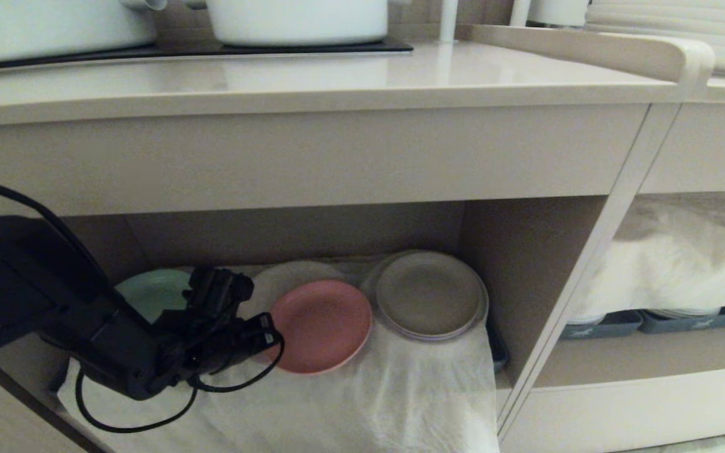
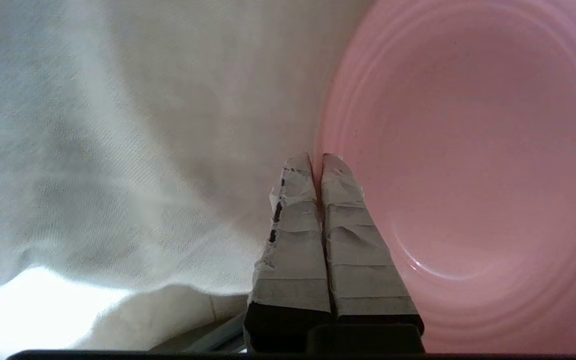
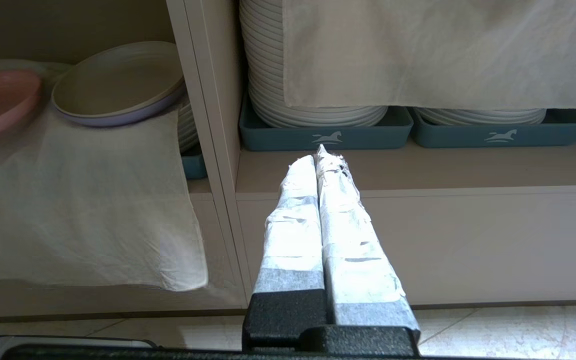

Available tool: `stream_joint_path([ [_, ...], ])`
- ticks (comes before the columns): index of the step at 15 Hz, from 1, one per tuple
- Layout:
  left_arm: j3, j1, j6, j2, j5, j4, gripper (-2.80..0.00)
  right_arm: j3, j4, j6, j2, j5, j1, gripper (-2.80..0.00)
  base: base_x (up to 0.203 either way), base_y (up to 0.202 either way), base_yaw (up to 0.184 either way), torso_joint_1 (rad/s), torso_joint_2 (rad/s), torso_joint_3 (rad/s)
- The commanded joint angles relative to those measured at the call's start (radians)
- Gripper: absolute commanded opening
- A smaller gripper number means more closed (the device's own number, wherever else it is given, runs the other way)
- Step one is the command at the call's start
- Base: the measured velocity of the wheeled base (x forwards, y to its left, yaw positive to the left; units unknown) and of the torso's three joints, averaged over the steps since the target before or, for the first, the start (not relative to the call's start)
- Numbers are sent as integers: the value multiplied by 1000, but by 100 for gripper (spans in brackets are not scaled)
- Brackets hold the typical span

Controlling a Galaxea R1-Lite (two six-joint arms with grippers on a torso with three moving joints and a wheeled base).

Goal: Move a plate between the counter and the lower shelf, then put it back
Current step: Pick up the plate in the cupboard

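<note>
The left claw (image 1: 269,340) reaches into the lower shelf (image 1: 526,277) from the near left, its taped fingers (image 2: 293,225) pressed together and clenched on the near-left rim of the pink plate (image 1: 321,326); in the left wrist view one finger lies over the plate's inner face and the other outside the rim, with the edge pinched between the tips. The plate sits in the shelf recess on a thin white cloth (image 1: 400,402) that lines the shelf floor and hangs over its front edge. Just to the right of the plate, a small gap away from its edge, lies a grey-brown plate (image 1: 428,294), apparently on top of another plate or a clear rim. Behind the claw and the arm, further left, part of a green plate (image 1: 155,292) shows, and a pale plate (image 1: 293,277) lies behind the pink one. The right claw (image 3: 320,160), seen only in its own wrist view, hangs outside the cabinet with its fingers closed on nothing, pointing toward a neighbouring shelf where stacks of white plates (image 3: 268,75) stand in blue-grey trays (image 3: 325,135). Above the recess runs the glossy beige worktop (image 1: 312,78), and at its back white pots (image 1: 296,19) stand on a black hob panel (image 1: 312,47).
</note>
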Motion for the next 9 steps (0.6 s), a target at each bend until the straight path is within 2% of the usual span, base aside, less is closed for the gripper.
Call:
stream_joint_path([
  [1,36,0,-1,-28,1,-4,-280,0,0,-1,1,0,1,-280,0,0,0,0,0,0],
  [9,176,0,-1,-120,43,-7,-280,0,0,0,1,0,0,-280,0,0,0,0,0,0],
])
